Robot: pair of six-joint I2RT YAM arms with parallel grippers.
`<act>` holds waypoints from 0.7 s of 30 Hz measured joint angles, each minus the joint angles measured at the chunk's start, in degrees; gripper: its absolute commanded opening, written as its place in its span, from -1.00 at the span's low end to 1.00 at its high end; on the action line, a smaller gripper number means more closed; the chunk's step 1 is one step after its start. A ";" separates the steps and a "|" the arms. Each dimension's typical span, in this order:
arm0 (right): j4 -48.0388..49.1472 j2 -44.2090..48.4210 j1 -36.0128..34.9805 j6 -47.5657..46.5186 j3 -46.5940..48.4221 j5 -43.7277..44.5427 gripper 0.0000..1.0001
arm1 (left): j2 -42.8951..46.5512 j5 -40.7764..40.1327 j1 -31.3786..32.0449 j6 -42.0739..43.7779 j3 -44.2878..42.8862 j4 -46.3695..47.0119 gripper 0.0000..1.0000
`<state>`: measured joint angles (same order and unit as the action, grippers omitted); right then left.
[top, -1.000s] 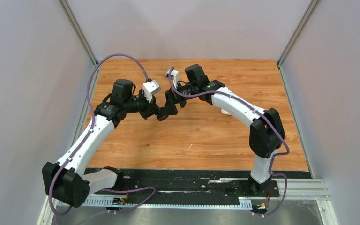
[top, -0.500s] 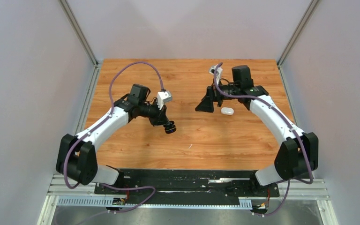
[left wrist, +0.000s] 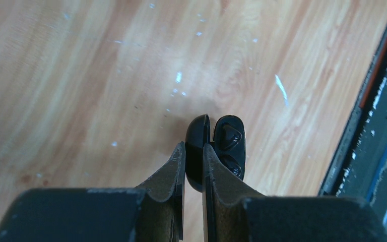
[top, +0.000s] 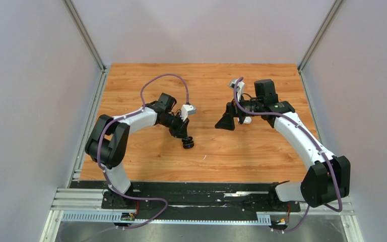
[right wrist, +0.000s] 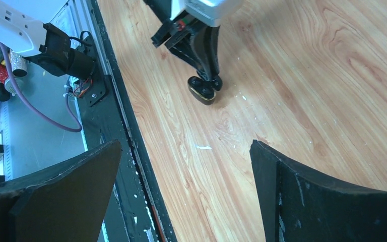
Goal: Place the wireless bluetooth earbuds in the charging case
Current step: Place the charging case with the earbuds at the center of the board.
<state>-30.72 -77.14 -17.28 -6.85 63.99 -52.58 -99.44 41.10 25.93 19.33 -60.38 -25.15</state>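
Note:
My left gripper (top: 185, 138) is shut on the lid of an open black charging case (top: 188, 145), holding it low over the wooden table (top: 146, 151). In the left wrist view the fingers (left wrist: 174, 166) pinch the lid (left wrist: 197, 128), and two glossy black earbuds (left wrist: 230, 136) sit in the case's other half. The right wrist view shows the same case (right wrist: 203, 92) under the left fingers. My right gripper (top: 225, 122) is open and empty, well to the right of it (right wrist: 185, 146). No white earbuds show.
A small white case (top: 247, 120) lies on the table, half hidden behind my right wrist. The black base rail (right wrist: 126, 151) runs along the table's near edge. Grey walls enclose the table on three sides.
The two grippers were together at the table's middle and have parted. My left gripper has carried the black case nearer and lower. My right gripper has drawn back to the right, open.

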 measured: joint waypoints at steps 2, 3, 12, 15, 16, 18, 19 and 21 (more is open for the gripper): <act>0.00 0.00 0.00 -0.22 0.00 0.20 0.99 | -2.05 -0.68 0.13 -0.63 -1.44 0.79 -1.00; 0.00 0.00 0.00 -0.33 0.00 0.26 0.98 | -3.30 -1.09 0.17 -1.16 -2.71 0.85 -1.00; -0.09 -0.76 0.00 -1.03 0.00 1.53 0.98 | -9.05 -5.66 0.24 -4.52 -7.50 3.82 -0.60; -0.15 -1.27 0.00 -1.36 0.02 1.81 0.98 | -9.09 -6.05 0.28 -4.92 -7.61 4.68 -0.53; -0.17 -1.42 0.00 -1.46 0.02 1.95 0.98 | -9.14 -6.14 0.28 -5.09 -7.72 4.83 -0.49; -0.31 -1.70 0.00 -1.88 0.02 2.05 0.98 | -9.44 -6.27 0.28 -5.38 -8.28 4.72 -0.44; -0.39 -1.88 0.00 -2.29 0.02 2.01 0.98 | -9.62 -6.32 0.28 -5.53 -8.70 4.68 -0.42; -0.44 -2.27 0.00 -3.48 0.02 1.70 0.98 | -9.75 -6.29 0.28 -5.79 -9.38 4.63 -0.34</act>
<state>-31.16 -79.42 -17.28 -10.33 64.01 -50.87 -109.19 34.81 26.22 13.54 -69.76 -20.51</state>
